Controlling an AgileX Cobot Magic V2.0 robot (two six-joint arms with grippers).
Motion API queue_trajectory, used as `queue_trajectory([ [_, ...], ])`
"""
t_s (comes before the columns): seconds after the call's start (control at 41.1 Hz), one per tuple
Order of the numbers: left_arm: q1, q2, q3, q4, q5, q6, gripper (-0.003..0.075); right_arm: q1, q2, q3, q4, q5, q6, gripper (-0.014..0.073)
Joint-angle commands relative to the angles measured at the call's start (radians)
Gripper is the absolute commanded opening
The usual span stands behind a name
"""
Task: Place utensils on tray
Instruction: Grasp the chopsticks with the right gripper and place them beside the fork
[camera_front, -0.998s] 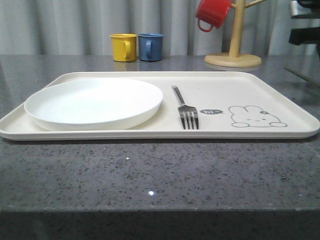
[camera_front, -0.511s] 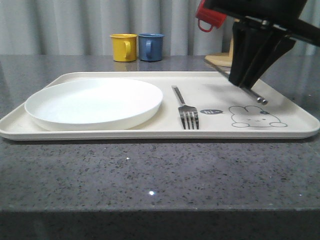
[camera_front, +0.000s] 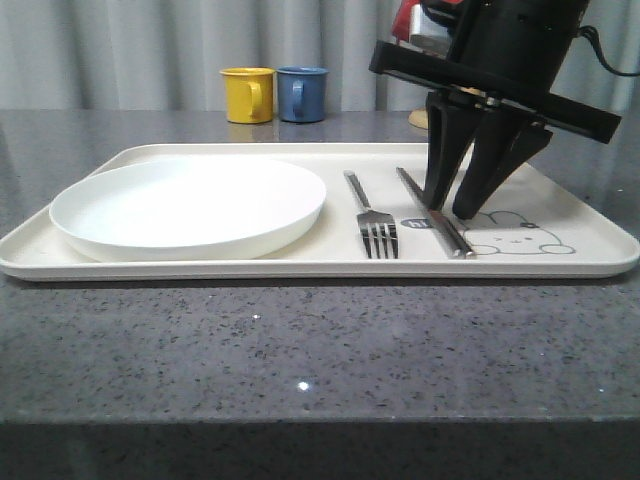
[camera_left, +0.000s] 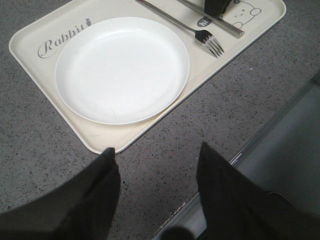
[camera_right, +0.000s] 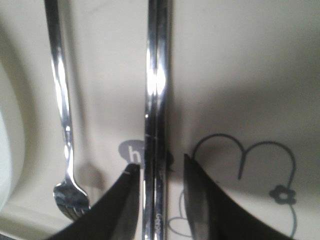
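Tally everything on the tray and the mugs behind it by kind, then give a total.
Plate: 1
Fork: 1
Chopsticks: 2, one pair lying side by side
Mugs: 3, yellow, blue, red partly hidden by the right arm
Total: 7

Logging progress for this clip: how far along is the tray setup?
Done: the plate and fork lie on the tray. In hand: the chopsticks rest on the tray beside the fork, between the right gripper's open fingers. Left: backing that gripper away. The left gripper is open over the table.
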Motion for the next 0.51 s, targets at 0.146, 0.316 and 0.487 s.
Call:
queue_trajectory([
  [0.146, -0.008, 0.001, -0.026, 0.006, -0.068, -0.01, 0.0349, 0.0, -0.098, -0.035, -0.018, -0.015, -0.125, 0.033],
  [0.316, -0.008, 0.001, -0.026, 0.006, -0.068, -0.01, 0.0349, 0.0, -0.217, -0.027, -0.206, 0.031, -0.132, 0.033],
  [0.487, -0.008, 0.001, -0.026, 0.006, -0.068, -0.01, 0.0349, -0.06, -0.311, -0.008, -0.372, 0.088, -0.132, 0.033],
])
